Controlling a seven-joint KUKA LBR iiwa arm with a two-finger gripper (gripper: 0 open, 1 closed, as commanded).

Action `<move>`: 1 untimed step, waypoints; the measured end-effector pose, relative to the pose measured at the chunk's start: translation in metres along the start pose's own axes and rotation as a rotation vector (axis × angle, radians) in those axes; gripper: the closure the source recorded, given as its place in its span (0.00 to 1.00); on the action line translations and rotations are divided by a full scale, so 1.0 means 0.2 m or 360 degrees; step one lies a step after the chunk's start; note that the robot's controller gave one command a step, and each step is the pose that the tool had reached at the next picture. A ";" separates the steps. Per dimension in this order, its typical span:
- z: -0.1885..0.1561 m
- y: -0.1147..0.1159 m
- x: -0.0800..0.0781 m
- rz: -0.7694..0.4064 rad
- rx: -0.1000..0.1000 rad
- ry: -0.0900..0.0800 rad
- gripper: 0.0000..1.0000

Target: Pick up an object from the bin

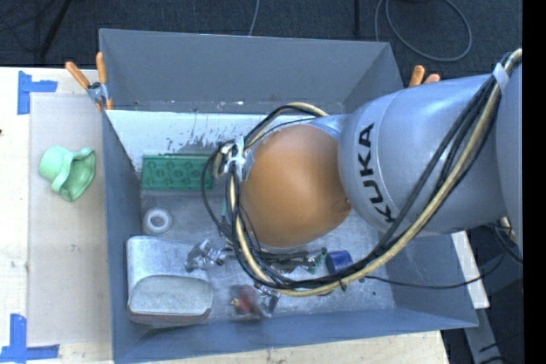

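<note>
Count what lies in your grey bin (119, 81): more than seven loose things.

- One green studded building brick (177, 172) lies at the far left.
- One small white ring (157, 222) sits just near of the brick.
- One grey rounded block (169, 299) fills the near left corner. It rests on one pale pad (141, 256).
- One small metal piece (206, 254) lies toward the middle.
- One reddish-brown bit (247, 302) lies against the near wall.
- One blue piece (338, 260) peeks out at the near right.

Outside the bin, on the tabletop (60, 268) to the left, you have one mint-green thing (68, 172).

The arm (426, 158) comes in from the right. Its orange cover (294, 187), ringed by black and yellow cables (235, 217), hangs over the middle of the bin. The cover blocks your sight of the pincer, so you cannot tell whether it is open or closed, or whether it grips anything.

The things nearest under the cover are the blue piece, the reddish-brown bit and the metal piece. All three lie on the bin floor.

The only writing you can read is "KUKA" (368, 170), in black capitals on the arm's grey housing.
</note>
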State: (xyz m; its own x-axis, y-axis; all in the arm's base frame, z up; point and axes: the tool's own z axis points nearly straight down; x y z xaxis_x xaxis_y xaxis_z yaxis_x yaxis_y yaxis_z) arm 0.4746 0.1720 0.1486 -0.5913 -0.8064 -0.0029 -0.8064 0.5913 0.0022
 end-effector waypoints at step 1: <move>0.24 -0.15 0.06 -0.0366 0.0013 0.0004 0.00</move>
State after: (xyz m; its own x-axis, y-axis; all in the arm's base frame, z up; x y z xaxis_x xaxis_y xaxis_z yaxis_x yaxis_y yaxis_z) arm 0.4919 0.1452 0.1013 -0.3918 -0.9200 0.0003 -0.9200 0.3918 -0.0063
